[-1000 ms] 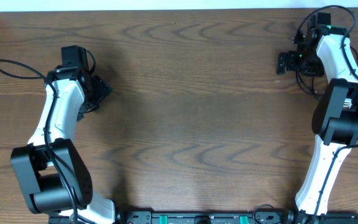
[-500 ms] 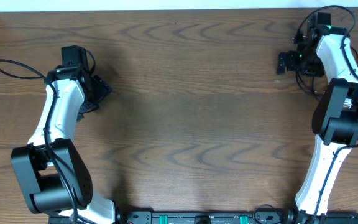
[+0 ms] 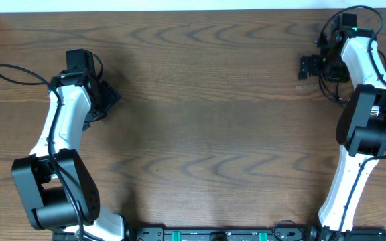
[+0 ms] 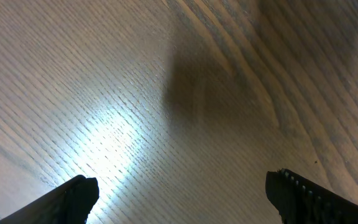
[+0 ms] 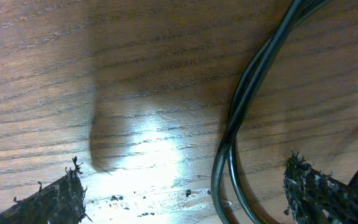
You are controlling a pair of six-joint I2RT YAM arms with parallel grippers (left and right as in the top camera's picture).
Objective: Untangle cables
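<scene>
Two thin black cables (image 5: 241, 106) run side by side across the wood in the right wrist view, from the top right down toward the bottom edge. They lie between the spread fingers of my right gripper (image 5: 188, 196), nearer the right finger, and nothing grips them. From above, the right gripper (image 3: 306, 67) sits open at the table's far right corner, with black cable loops (image 3: 332, 89) just beside it. My left gripper (image 3: 106, 99) hovers open at the left side; its wrist view (image 4: 185, 196) holds only bare wood.
A thin black cord (image 3: 15, 75) loops in the air left of the left arm; it belongs to that arm. The wooden table (image 3: 206, 120) stretches between both arms. Dark crumbs (image 5: 188, 193) speckle the wood under the right gripper.
</scene>
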